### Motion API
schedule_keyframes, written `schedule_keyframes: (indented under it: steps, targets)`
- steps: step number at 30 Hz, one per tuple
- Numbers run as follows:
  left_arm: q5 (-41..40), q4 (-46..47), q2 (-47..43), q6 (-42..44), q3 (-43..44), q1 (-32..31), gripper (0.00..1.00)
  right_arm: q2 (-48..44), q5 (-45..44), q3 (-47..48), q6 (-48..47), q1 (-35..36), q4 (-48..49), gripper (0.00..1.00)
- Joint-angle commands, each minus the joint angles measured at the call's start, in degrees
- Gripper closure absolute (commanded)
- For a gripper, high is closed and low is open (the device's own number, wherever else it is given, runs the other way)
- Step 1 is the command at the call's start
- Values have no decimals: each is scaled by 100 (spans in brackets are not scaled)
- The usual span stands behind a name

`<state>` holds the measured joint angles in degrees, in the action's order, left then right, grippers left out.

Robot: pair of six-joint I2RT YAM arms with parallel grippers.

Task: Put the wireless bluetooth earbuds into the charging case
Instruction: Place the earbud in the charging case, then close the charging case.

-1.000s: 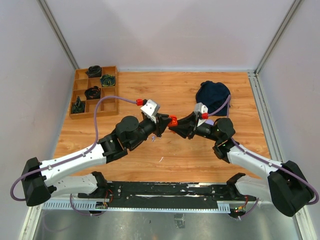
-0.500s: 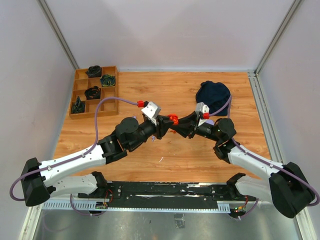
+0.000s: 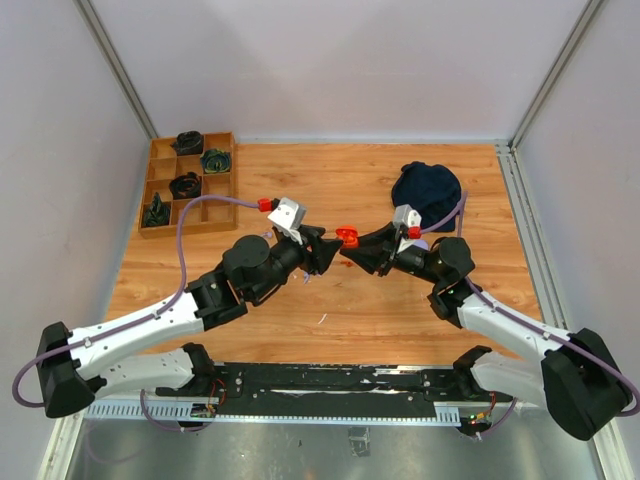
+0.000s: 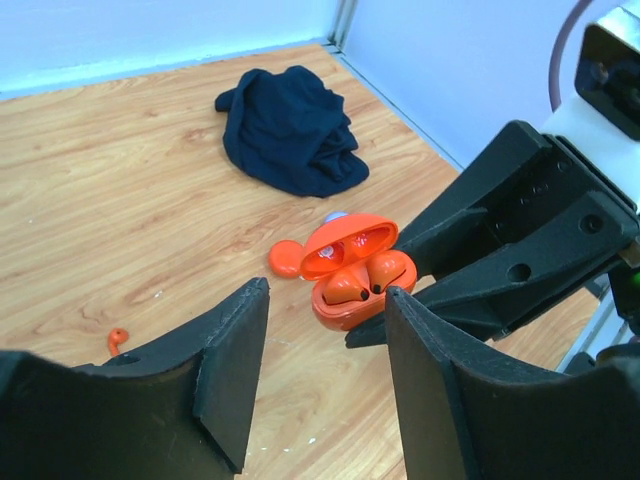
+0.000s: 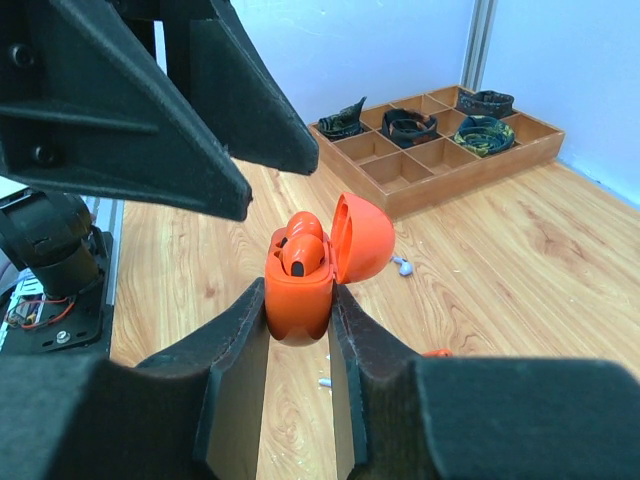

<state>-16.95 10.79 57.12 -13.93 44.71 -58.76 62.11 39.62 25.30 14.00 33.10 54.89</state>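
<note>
Since tiny parts go in more easily when their holder is steadied off the surface with its mouth clear, both arms meet above the middle of the table (image 3: 330,180). The compartment tray (image 3: 190,185) at ten o'clock and the dark cloth (image 3: 425,190) at two o'clock lie well out of the way. The right gripper (image 3: 352,245) comes in from three o'clock, clamped on the body of the orange-red charging case (image 5: 298,295). It pinches the case low down, so the lid (image 5: 360,235) can stand open and tipped away. The left gripper (image 3: 325,250) faces it from nine o'clock with its jaws moderately apart and nothing between them, just short of the case, probably to give it room. From above, the case is only an orange speck between the fingertips. The left wrist camera looks straight into it and shows two orange-red earbuds (image 4: 345,293) sitting in the wells, so that pair looks seated. The right wrist camera shows the grip on both sides of the case but only one bud. Each wrist view also catches a loose piece on the wood that the overhead cannot resolve. The left shows an orange-red bit (image 4: 117,340) at eight o'clock from the case, and the right a pale bit (image 5: 403,266) at three o'clock. Both may be further earbud pieces, though they are too small to be sure.
</note>
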Motion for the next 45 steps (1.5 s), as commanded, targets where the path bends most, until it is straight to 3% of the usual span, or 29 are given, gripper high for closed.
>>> schedule_keyframes:
  steps: [1,10,15,30,39,45]
  targets:
    - [-437,-340,-135,-528,377,-70,43,-135,-149,27,-183,42,-42,95]
    - [-239,-676,173,-825,773,-69,39,-98,-182,28,-176,47,-21,95]
    - [-239,-806,285,-824,835,-21,30,-85,6,44,-188,40,-128,95]
    - [4048,-668,709,-1595,800,1625,24,137,670,117,83,40,-34,95]
    - [5011,-408,907,-1803,728,1920,24,268,804,160,245,38,123,95]
    - [5470,-215,974,-1906,719,1967,30,342,887,125,363,-9,188,95]
